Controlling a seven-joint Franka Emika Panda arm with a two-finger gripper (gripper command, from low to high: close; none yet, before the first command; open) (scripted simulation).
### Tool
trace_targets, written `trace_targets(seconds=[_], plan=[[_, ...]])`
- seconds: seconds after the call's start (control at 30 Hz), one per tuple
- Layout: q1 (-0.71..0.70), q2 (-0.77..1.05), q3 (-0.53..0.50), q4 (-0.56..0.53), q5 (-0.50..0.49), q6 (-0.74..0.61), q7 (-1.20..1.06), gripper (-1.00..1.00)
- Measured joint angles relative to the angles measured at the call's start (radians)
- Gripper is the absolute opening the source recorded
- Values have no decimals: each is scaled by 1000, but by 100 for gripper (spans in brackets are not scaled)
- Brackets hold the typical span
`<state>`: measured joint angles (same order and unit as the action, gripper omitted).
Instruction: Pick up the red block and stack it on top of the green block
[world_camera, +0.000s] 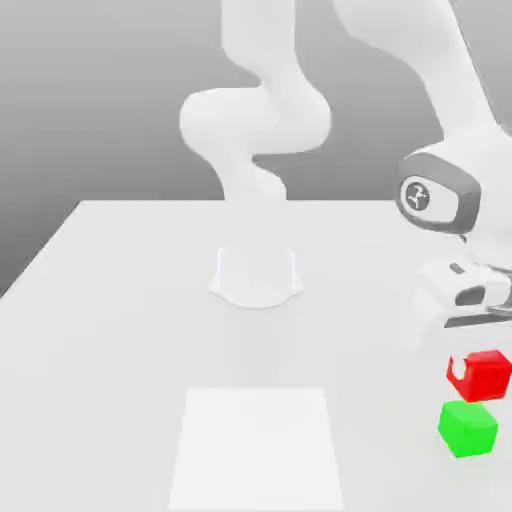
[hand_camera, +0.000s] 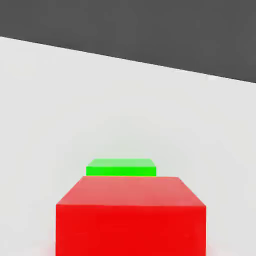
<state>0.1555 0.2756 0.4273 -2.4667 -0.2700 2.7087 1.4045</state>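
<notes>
- where's the red cube (world_camera: 485, 377)?
- gripped in the end effector (world_camera: 467, 362), just above the green cube (world_camera: 467, 428), by the table's (world_camera: 120, 330) edge on the exterior view's right.
- how will it handle?
- probably light and stiff, hardly fragile; its matte faces shouldn't slip much. i'd grasp two opposite sides, leaving the underside free.
- how many?
- one red, one green.

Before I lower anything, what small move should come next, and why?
I'd probably ease the red block toward the green block at this height, then recheck before lowering. The fingers hold the red one raised, and the hand view shows the green top beyond it, so they may not be lined up.
</notes>
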Motion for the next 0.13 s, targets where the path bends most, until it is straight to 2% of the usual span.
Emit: trace_targets(seconds=[0.03,0.13], plan=[[11,25,-15,2,-28,19,20,100],[11,25,-15,2,-28,19,20,100]])
